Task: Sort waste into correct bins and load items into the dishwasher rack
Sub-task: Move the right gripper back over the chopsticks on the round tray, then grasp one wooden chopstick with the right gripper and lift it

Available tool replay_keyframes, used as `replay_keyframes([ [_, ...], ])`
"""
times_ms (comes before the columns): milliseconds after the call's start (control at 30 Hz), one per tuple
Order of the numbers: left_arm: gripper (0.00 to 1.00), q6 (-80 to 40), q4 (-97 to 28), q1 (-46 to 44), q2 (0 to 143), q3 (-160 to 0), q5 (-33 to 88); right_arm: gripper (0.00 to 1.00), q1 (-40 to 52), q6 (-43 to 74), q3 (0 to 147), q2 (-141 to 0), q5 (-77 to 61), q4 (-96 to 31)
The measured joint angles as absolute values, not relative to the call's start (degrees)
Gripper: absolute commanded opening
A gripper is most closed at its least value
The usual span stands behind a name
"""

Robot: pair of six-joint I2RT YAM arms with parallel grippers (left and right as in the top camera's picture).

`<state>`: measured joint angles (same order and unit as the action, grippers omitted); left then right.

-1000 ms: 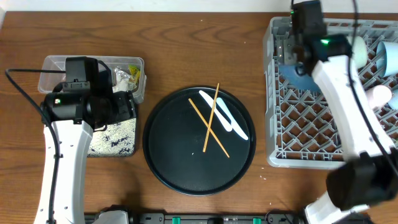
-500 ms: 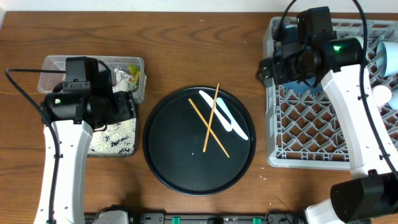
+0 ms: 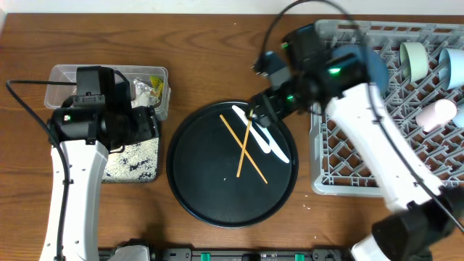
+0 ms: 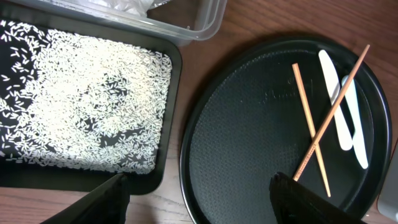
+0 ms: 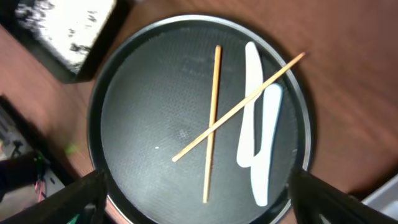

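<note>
Two thin wooden chopsticks [image 3: 245,148] lie crossed on the round black tray [image 3: 199,177], with white plastic knives [image 3: 264,138] beside them. My right gripper [image 3: 262,114] hangs open above that tray's upper right edge. In the right wrist view the chopsticks [image 5: 214,124] and knives [image 5: 256,143] lie ahead of its empty fingers [image 5: 199,205]. My left gripper [image 4: 199,199] is open and empty over the gap between the rice-filled black tray [image 4: 168,112] and the round tray. The blue bowl [image 3: 368,61], pale-green bowl [image 3: 415,58] and whitish cup [image 3: 435,112] sit in the dishwasher rack [image 3: 355,163].
The clear tub [image 3: 61,80] at the back left holds crumpled tissue [image 3: 141,92] and a yellow-green wrapper [image 3: 155,84]. The shallow black tray [image 3: 134,159] with rice sits in front of it, partly under my left arm. A white dish [image 3: 455,69] shows at the rack's right edge.
My right arm has swung left from over the rack to above the round tray's upper right edge. The blue bowl stays in the rack. The left arm has not moved.
</note>
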<state>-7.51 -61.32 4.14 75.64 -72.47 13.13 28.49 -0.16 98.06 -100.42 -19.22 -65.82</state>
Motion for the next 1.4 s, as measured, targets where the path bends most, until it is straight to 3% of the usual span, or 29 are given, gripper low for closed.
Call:
replay_keyframes([
  [300,0.73,-7.51,-61.3,4.14,75.64,-72.47,13.13,0.87,37.56,25.69,97.71,-113.62,-7.14,-64.58],
  [500,0.73,-7.51,-61.32,4.14,75.64,-72.47,13.13,0.71,39.13,37.23,97.62,-120.05,-5.78,-63.83],
  [833,0.73,-7.51,-61.32,4.14,75.64,-72.47,13.13,0.54,39.75,43.29,97.34,-123.72,-3.99,-62.28],
  [1167,0.73,-7.51,-61.32,4.14,75.64,-72.47,13.13,0.45,39.75,44.58,96.51,-125.67,-2.92,-59.96],
  [1333,0.73,-7.51,-61.3,4.14,75.64,-72.47,13.13,0.34,39.75,44.8,93.78,-125.97,-2.79,-56.31],
  [1400,0.73,-7.51,-61.3,4.14,75.64,-72.47,13.13,0.19,39.75,44.91,93.14,-125.73,-2.72,-55.4],
])
